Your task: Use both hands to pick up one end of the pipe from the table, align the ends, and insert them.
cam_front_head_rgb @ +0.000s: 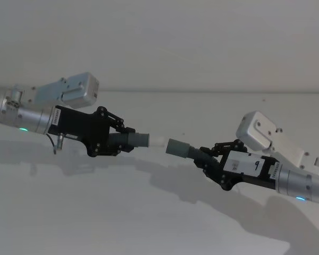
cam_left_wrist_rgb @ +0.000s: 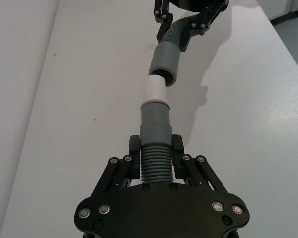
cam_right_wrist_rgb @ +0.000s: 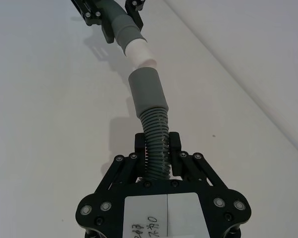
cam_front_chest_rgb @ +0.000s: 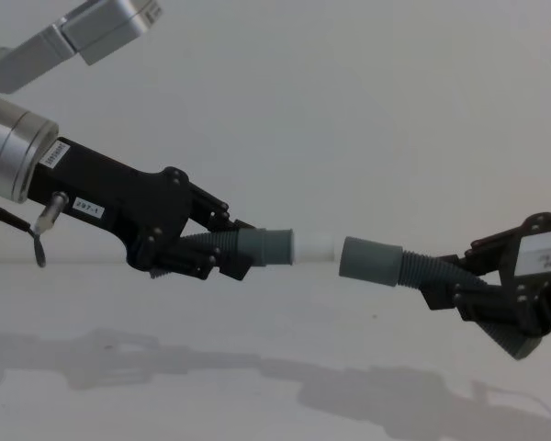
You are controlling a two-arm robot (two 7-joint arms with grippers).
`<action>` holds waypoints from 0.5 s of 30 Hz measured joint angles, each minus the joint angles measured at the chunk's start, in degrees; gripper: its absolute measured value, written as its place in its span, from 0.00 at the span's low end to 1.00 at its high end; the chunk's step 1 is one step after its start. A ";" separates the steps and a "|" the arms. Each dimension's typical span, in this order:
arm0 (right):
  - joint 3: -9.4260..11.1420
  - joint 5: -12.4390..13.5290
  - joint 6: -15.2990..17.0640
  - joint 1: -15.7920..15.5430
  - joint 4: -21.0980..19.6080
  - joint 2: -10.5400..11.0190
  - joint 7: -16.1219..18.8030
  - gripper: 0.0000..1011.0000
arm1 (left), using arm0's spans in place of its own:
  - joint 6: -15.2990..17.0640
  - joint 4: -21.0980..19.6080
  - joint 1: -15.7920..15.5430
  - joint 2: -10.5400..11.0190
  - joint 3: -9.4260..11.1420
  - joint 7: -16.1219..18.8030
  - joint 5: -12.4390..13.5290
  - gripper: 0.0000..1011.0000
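Both my arms are up over the white table (cam_front_head_rgb: 149,212), each carrying one hose piece clear of the surface. My left gripper (cam_front_head_rgb: 118,139) is clenched on the ribbed middle of the left hose piece (cam_front_head_rgb: 132,140), fingers (cam_left_wrist_rgb: 176,144) pressed to either side of the ribs in the left wrist view. That piece ends in a slim grey collar (cam_left_wrist_rgb: 155,119) with a whitish tip (cam_left_wrist_rgb: 154,90), pointing toward the other arm. My right gripper (cam_front_head_rgb: 206,156) is clamped the same way on the ribbed part of the right hose piece (cam_front_head_rgb: 189,150), with its fingers (cam_right_wrist_rgb: 175,144) touching the ribs on both sides. This second piece bends a little past the grip and ends in a wider plain grey socket (cam_right_wrist_rgb: 146,91). Relative to the socket: the whitish tip sits just beside its open mouth, facing it, nearly in line. The head and chest views show a narrow gap between tip (cam_front_chest_rgb: 314,246) and socket (cam_front_chest_rgb: 372,260); the left wrist view has the tip right at the socket rim, and I cannot tell whether they touch. The socket sits slightly lower than the tip in the chest view. Shadows of both arms lie on the table beneath.
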 joint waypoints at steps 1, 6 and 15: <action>-0.05 0.02 0.00 0.04 0.00 0.01 -0.02 0.26 | 0.00 -0.01 0.00 0.02 0.02 -0.01 -0.05 0.36; -0.35 0.18 0.00 0.24 -0.04 0.09 -0.14 0.26 | 0.03 -0.18 0.00 0.14 0.20 -0.10 -0.37 0.36; -0.59 0.78 -0.01 0.47 -0.16 0.22 -0.34 0.26 | 0.19 -0.34 -0.17 0.30 0.60 -0.17 -0.76 0.36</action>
